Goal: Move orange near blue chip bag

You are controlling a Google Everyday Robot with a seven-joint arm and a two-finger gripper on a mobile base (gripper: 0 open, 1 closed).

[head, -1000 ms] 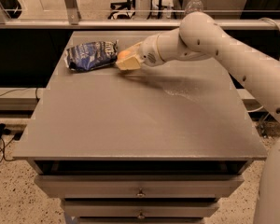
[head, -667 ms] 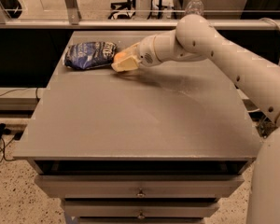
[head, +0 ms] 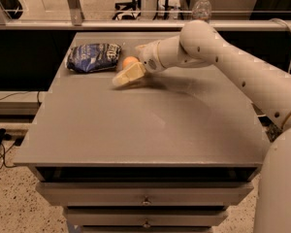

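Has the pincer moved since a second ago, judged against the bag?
Hardly. The pincer has opened its fingers but stayed almost in place beside the blue chip bag. The orange now shows beside the bag.

This looks like a robotics lab or office workspace rather than a home. A plain grey tabletop (head: 150,130) caps a metal cabinet with shallow drawers (head: 145,198) at six o'clock. The floor (head: 14,208) is speckled, and loose cables (head: 0,149) trail over it at eight o'clock. Beyond a low rail (head: 87,25) at twelve o'clock stands a wheeled office chair (head: 131,8), with a clear water bottle (head: 202,6) at one o'clock. A white robot arm (head: 233,62) reaches in from three o'clock; its gripper (head: 127,75) sits low over the tabletop at eleven o'clock.
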